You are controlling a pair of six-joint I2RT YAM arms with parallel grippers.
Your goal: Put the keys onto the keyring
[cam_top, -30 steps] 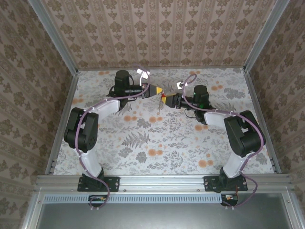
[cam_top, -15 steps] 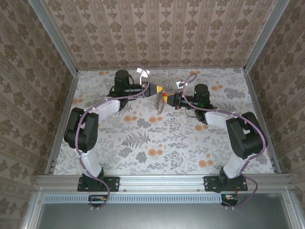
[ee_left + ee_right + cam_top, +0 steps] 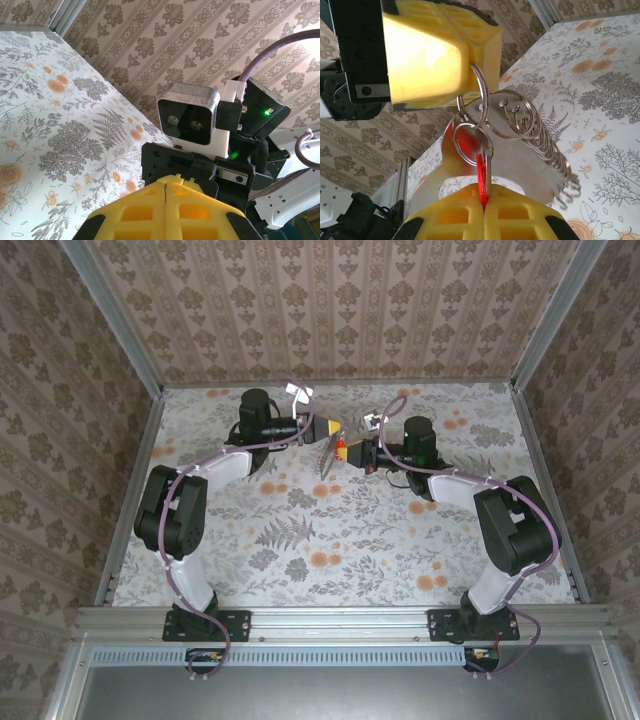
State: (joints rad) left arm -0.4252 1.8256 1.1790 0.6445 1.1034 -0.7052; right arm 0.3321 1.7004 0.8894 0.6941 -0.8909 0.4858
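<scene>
Red key [image 3: 481, 175] sits pinched edge-on between the clenched yellow fingers of the right gripper [image 3: 484, 201]. Just above it, the left gripper [image 3: 468, 56] is clamped on a silver split ring of the keyring [image 3: 486, 95]. Chained rings [image 3: 540, 145] dangle beside them.

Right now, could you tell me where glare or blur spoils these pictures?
Right wrist view: glare washes out the yellow face of the left pincer, and the chain of steel rings blurs toward its end, while the red key is fairly sharp. Left wrist view: the wallpaper at upper right is bleached. Top view: evenly lit, without glare.
</scene>
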